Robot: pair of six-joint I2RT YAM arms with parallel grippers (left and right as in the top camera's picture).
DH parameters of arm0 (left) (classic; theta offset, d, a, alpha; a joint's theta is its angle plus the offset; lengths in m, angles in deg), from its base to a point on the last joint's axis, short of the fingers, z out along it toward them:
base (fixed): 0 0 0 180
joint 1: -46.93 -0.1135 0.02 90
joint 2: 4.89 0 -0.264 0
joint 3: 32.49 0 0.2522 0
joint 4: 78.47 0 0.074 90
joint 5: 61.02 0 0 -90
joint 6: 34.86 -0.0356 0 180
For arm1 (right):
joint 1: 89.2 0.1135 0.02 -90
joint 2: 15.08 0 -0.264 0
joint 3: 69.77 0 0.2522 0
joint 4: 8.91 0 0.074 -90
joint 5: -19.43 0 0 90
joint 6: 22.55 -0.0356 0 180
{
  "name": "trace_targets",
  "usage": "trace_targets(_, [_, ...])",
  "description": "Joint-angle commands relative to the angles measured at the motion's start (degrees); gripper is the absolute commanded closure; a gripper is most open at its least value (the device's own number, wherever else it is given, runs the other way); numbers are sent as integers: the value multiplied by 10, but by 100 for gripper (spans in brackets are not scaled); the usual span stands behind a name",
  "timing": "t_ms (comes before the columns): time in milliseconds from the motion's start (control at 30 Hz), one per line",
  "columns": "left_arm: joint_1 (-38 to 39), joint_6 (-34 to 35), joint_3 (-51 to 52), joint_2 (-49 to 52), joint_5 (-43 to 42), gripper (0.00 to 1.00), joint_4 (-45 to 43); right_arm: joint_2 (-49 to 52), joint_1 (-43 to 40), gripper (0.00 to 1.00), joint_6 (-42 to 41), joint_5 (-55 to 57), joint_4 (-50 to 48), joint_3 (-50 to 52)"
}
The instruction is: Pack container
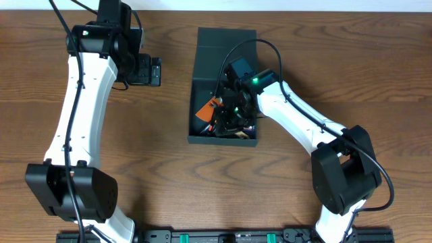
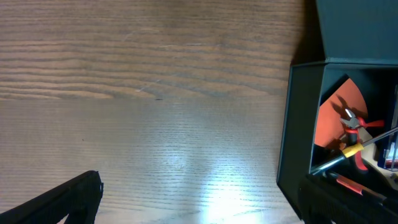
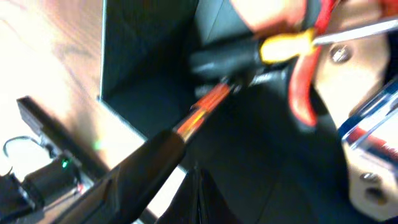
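We see the container [image 1: 206, 67] at the centre of the table [image 1: 162, 135], lid flap lying open on its far side. Right gripper [image 1: 231, 116] sits down inside it among pliers [image 2: 356, 123] and a screwdriver [image 2: 349, 151], fingers fully closed. Whether it pinches anything we can't tell, too blurred. Left gripper [image 1: 156, 71] hangs wide open and empty over bare wood, well left of the container's left wall.

Edge-cropped container [image 2: 301, 124], blurred pliers [image 3: 303, 87]

Right arm [image 1: 297, 118] blocks the container [image 1: 223, 140] from above; table [image 1: 169, 175] left of it lies free.
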Motion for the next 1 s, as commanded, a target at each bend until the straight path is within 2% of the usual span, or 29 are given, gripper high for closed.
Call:
trace_targets(0, [-2, 1, -7, -2, 7, 1, 1, 3, 3, 99, -25, 54, -21, -2])
trace_targets(333, [-2, 1, -7, -2, 7, 1, 1, 3, 1, 99, -58, 92, -113, -2])
trace_targets(433, [-2, 1, -7, -2, 7, 1, 1, 3, 1, 99, -59, 143, -122, -2])
trace_targets(633, [-2, 1, -7, -2, 7, 1, 1, 3, 1, 99, -50, 267, -85, -2])
trace_targets(967, [-2, 1, -7, -2, 7, 1, -4, -28, -2, 99, -42, 254, -29, -45])
